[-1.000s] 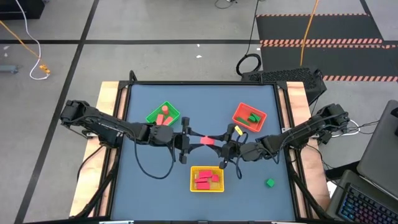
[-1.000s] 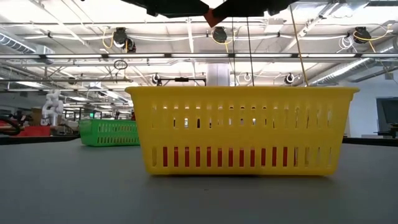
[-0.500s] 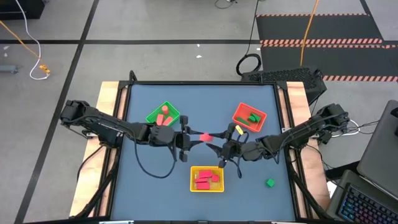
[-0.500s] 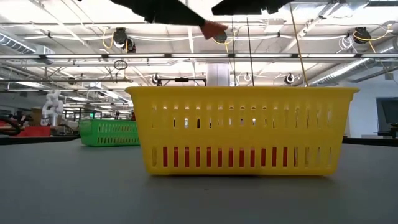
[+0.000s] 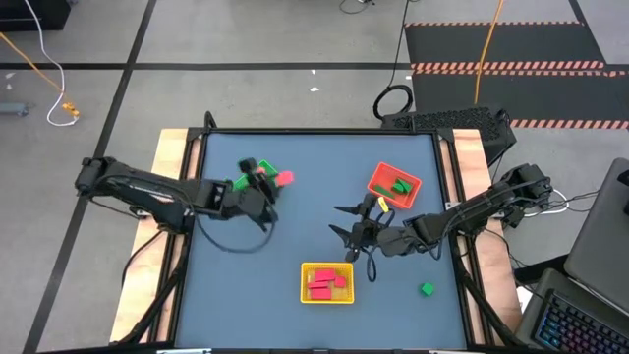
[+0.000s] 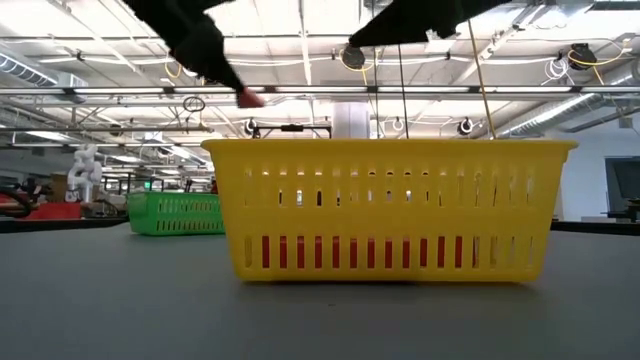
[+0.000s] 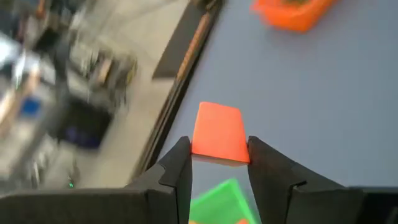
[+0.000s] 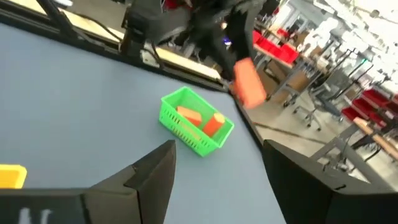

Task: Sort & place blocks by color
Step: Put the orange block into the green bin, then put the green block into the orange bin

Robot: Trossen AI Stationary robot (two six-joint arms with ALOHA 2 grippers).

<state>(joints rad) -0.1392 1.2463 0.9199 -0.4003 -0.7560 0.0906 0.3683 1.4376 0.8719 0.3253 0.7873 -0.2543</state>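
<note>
Since a second ago the left gripper (image 5: 274, 178) has swung away from the middle of the table, where the two grippers met, and now hangs over the green tray (image 5: 248, 169); the right gripper (image 5: 344, 220) has drawn back a little and spread its fingers.

Between the left gripper's two dark fingers (image 7: 171, 174) a salmon pink block (image 7: 219, 133) is clamped, held clear of the table; in the high view it shows as a pink spot (image 5: 285, 178) at the tray's edge, above the table, and in the low view as a small pink tip (image 6: 250, 98) high over the baskets. The right gripper's fingers (image 8: 154, 168) stand apart with nothing between them, near the table's middle, beside the red tray (image 5: 378, 183).

Farther out, the green tray holds three pinkish-orange blocks (image 8: 200, 118). The red tray holds green blocks (image 5: 400, 185). The yellow tray (image 5: 327, 296) sits near the front edge with red blocks (image 5: 325, 282) inside. One green block (image 5: 427, 289) lies alone on the blue table (image 5: 246, 285), to the right of the yellow tray.
</note>
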